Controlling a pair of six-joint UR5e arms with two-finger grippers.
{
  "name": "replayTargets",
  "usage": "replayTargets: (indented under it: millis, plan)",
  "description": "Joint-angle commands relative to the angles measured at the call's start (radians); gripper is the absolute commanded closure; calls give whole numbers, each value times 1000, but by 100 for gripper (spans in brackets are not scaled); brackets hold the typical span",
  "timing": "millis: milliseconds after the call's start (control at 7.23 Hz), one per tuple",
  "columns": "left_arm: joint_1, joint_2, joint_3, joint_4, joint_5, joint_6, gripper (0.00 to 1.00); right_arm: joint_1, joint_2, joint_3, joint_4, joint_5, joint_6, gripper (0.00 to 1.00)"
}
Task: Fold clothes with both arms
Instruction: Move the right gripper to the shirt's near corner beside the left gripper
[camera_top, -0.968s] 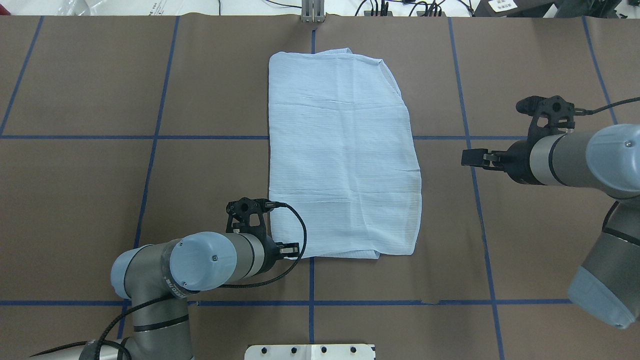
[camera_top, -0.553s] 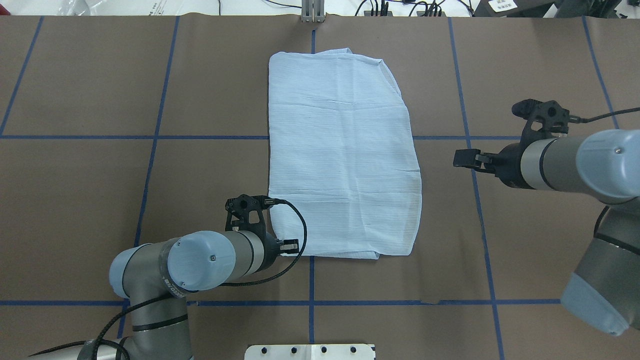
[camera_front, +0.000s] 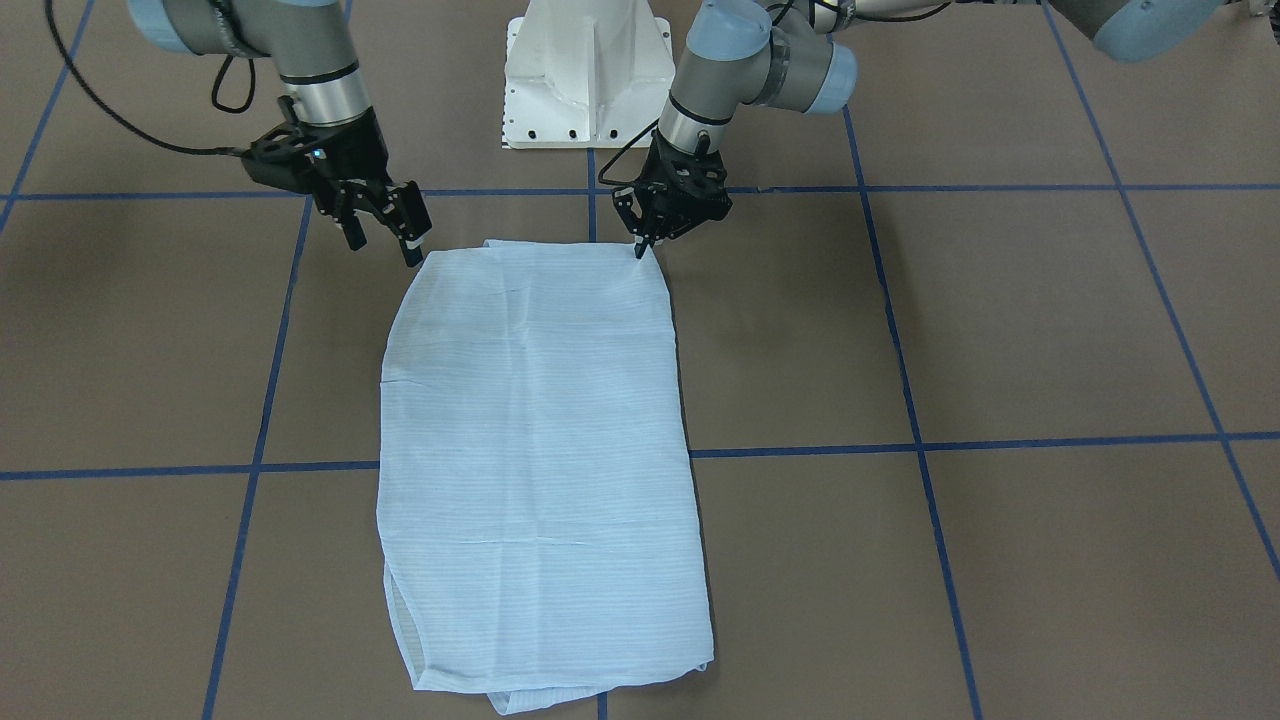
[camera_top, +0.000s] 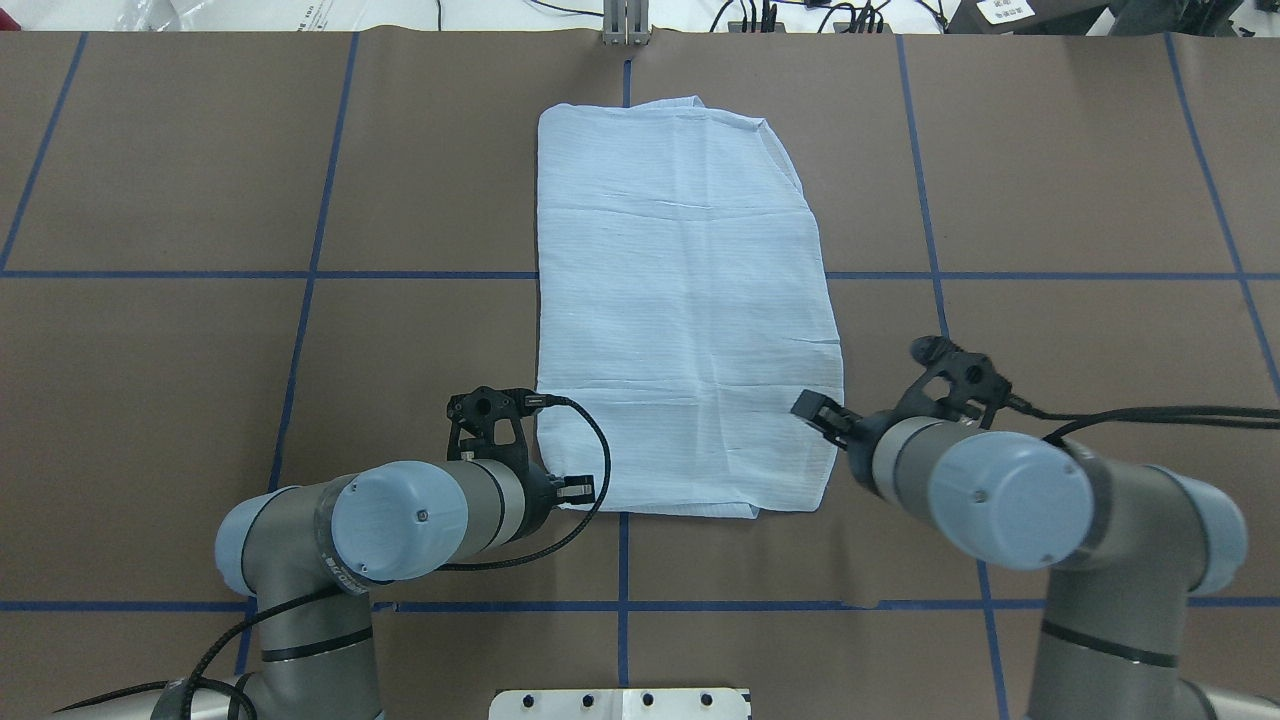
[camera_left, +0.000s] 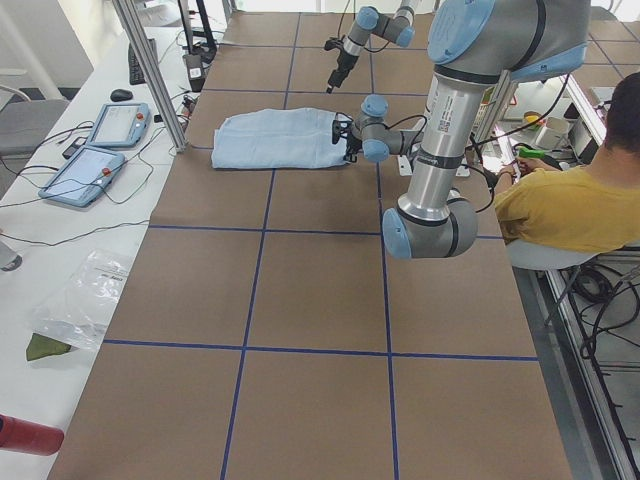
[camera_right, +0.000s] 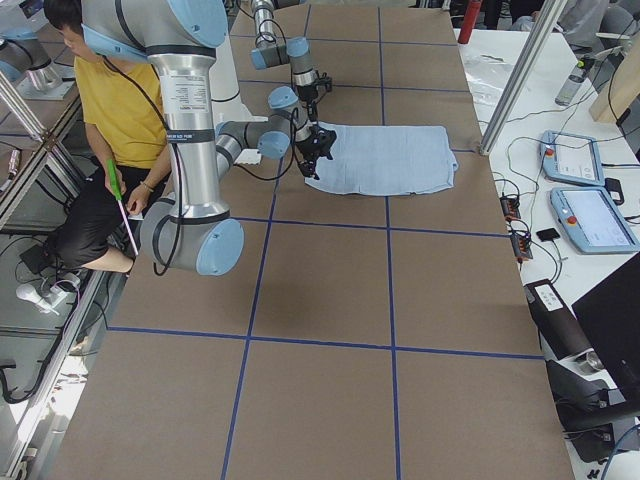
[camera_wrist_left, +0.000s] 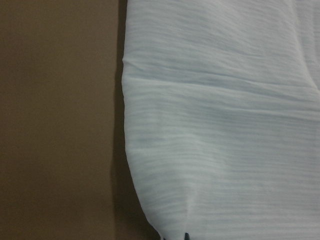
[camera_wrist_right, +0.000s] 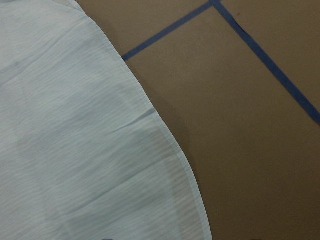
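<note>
A robotics lab: teach pendants beside tape-gridded table.

Two silver-grey jointed arms with light-blue joint caps, trailing black cables, on a white base.

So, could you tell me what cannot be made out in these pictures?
- Left gripper: whether its jaws pinch the shirt corner; too small in the front view, cut off by the edge of its wrist view.
- Collar, buttons: none show in any view; presumably folded inside.
</note>
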Motion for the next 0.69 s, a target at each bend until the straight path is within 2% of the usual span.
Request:
replayTargets:
  millis: [0,138,277,415,553]
  plan:
    - [0,2,0,-1,0,0,100,-87,233,-59,-287,-16,249,11]
    - [0,2,0,-1,0,0,100,-96,258,-114,-286,-17,294,15]
    - [0,2,-4,-1,0,0,100,-101,265,-122,-280,-17,306,25]
    - [0,0,-5,-1,0,0,100,-112,254,-130,-244,-17,323,31]
    - [0,-1,-5,-1,9,-2,100,-112,254,-155,-242,-19,326,33]
